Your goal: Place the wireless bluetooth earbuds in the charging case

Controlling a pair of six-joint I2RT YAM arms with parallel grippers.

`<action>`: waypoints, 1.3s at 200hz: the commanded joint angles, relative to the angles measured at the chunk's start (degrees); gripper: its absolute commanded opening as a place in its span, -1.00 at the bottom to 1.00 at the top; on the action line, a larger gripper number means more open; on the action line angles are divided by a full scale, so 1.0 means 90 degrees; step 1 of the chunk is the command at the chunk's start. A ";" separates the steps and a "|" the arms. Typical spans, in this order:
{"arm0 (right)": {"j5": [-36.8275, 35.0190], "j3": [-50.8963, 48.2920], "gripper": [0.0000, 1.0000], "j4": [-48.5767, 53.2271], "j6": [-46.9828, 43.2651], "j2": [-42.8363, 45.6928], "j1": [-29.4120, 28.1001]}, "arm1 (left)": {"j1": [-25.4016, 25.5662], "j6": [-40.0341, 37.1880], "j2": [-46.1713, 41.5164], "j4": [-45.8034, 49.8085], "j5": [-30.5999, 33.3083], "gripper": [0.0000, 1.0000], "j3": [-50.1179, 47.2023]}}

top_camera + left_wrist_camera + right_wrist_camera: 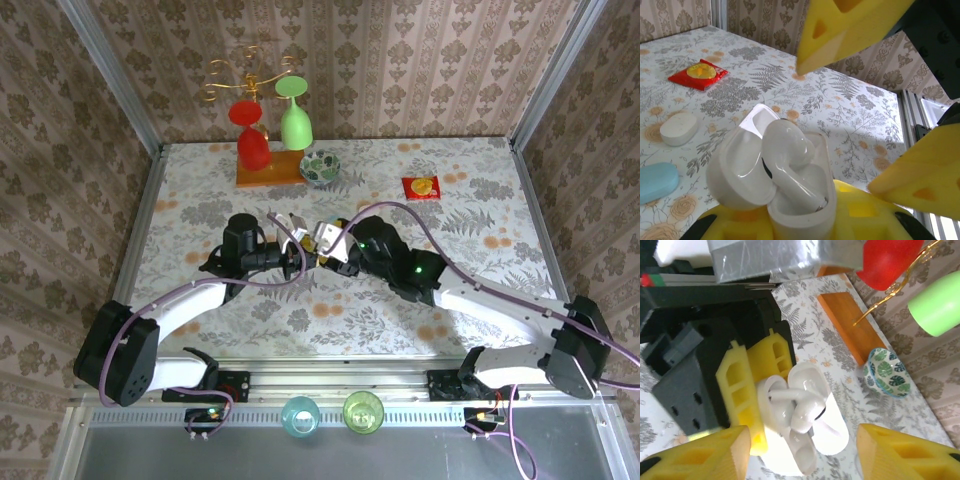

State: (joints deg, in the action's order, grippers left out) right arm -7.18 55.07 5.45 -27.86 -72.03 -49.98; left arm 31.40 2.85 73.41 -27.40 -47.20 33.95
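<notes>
Your left pincer (299, 249) clamps the charging case (804, 209), right pincer (802, 455) spread — the earbud (805, 412) looks light and slick; nip its stem.

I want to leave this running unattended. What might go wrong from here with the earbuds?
One earbud lies across the top of the open charging case, apparently not seated; it may slip out if the left pincer tilts. The right pincer stands open close around it; pulling away could knock it loose.
</notes>
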 commanded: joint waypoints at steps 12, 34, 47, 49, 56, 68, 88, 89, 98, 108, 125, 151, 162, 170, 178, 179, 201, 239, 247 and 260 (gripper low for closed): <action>0.1373 -0.0429 0.29 -0.0466 0.1141 0.0817 0.0499 | -0.0080 0.0085 -0.0007 -0.0409 -0.0144 -0.85 0.0153; 0.1838 -0.0581 0.32 -0.0726 0.2013 0.1035 0.0864 | -0.0090 -0.0008 -0.0012 -0.0541 -0.0189 -0.85 0.0100; 0.1921 -0.0583 0.32 -0.0752 0.2504 0.1053 0.1038 | -0.0090 -0.0088 -0.0024 -0.0714 -0.0211 -0.85 0.0025; 0.1921 -0.0575 0.32 -0.0752 0.2596 0.1051 0.1057 | -0.0090 -0.0108 -0.0027 -0.0744 -0.0219 -0.85 0.0011; 0.1931 -0.0530 0.32 -0.0732 0.2896 0.1016 0.1152 | -0.0090 -0.0162 -0.0031 -0.0847 -0.0238 -0.85 -0.0033; 0.1968 -0.0393 0.30 -0.0602 0.3291 0.0908 0.1253 | -0.0083 -0.0280 -0.0036 -0.0995 -0.0255 -0.85 -0.0107; 0.2048 0.0042 0.13 -0.0082 0.4048 0.0605 0.1315 | -0.0080 -0.0445 -0.0039 -0.1038 -0.0222 -0.85 -0.0159; 0.2062 0.0067 0.11 -0.0071 0.4074 0.0588 0.1319 | -0.0080 -0.0454 -0.0040 -0.1033 -0.0218 -0.85 -0.0159; 0.2239 0.0215 0.02 0.0044 0.4328 0.0474 0.1315 | -0.0080 -0.0522 -0.0041 -0.1023 -0.0193 -0.85 -0.0170; 0.2431 0.0301 -0.04 0.0040 0.4554 0.0376 0.1315 | -0.0080 -0.0615 -0.0040 -0.0992 -0.0134 -0.85 -0.0186; 0.2685 0.0363 -0.08 -0.0048 0.4799 0.0266 0.1296 | -0.0080 -0.0744 -0.0031 -0.0923 -0.0051 -0.85 -0.0179; 0.2655 0.0569 -0.09 0.0207 0.5021 0.0085 0.1256 | -0.0080 -0.0795 -0.0007 -0.0901 -0.0041 -0.85 -0.0164; 0.2703 0.0762 -0.09 0.0466 0.5202 -0.0060 0.1256 | -0.0080 -0.0801 0.0012 -0.0900 -0.0024 -0.85 -0.0164; 0.2752 0.0882 -0.09 0.0593 0.5351 -0.0135 0.1256 | -0.0072 -0.0814 0.0027 -0.0875 0.0019 -0.85 -0.0150; 0.2770 0.0967 -0.10 0.0681 0.5528 -0.0214 0.1257 | -0.0071 -0.0832 0.0032 -0.0821 0.0086 -0.85 -0.0131; 0.2770 0.0974 -0.10 0.0692 0.5542 -0.0227 0.1257 | -0.0071 -0.0838 0.0035 -0.0812 0.0097 -0.85 -0.0130; 0.2715 0.1304 -0.12 0.1211 0.5914 -0.0438 0.1265 | -0.0061 -0.1036 0.0054 -0.0722 0.0233 -0.85 -0.0135; 0.2834 0.1879 -0.15 0.2082 0.6430 -0.0743 0.1266 | -0.0042 -0.1412 0.0059 -0.0636 0.0384 -0.85 -0.0159; 0.2820 0.1944 -0.16 0.2216 0.6454 -0.0784 0.1266 | -0.0041 -0.1459 0.0057 -0.0628 0.0408 -0.85 -0.0167; 0.2753 0.2064 -0.17 0.2479 0.6473 -0.0814 0.1277 | -0.0041 -0.1518 0.0057 -0.0619 0.0423 -0.85 -0.0167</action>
State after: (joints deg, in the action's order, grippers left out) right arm 16.99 70.57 20.51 27.31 -78.54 -38.28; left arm 31.03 -7.60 73.41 -32.97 -44.07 32.75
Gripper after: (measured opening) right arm 0.420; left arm 0.206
